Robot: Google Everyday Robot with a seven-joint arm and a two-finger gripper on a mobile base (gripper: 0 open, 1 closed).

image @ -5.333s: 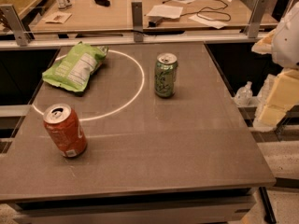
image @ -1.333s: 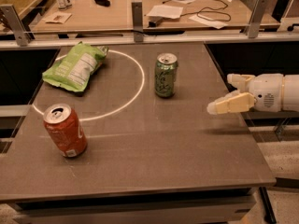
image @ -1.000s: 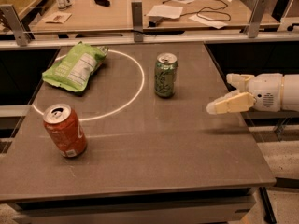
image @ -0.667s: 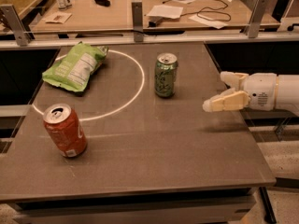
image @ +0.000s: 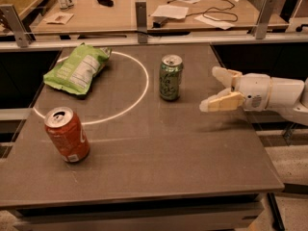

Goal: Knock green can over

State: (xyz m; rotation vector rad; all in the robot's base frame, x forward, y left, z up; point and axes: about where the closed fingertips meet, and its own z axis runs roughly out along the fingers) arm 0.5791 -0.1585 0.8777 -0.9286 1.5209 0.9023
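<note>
The green can stands upright near the middle of the dark table, just right of a white circle line. It is light green with a silver top. My gripper reaches in from the right edge at about the can's height, a short way to its right and not touching it. Its two pale fingers are spread apart and hold nothing.
An orange-red soda can stands upright at the front left. A flat green chip bag lies at the back left across the white circle line. A metal rail runs behind the table, with a cluttered wooden desk beyond.
My gripper has come in from the right edge and lowered over the table, then moved slowly left toward the green can. The cans and the bag have not moved.
</note>
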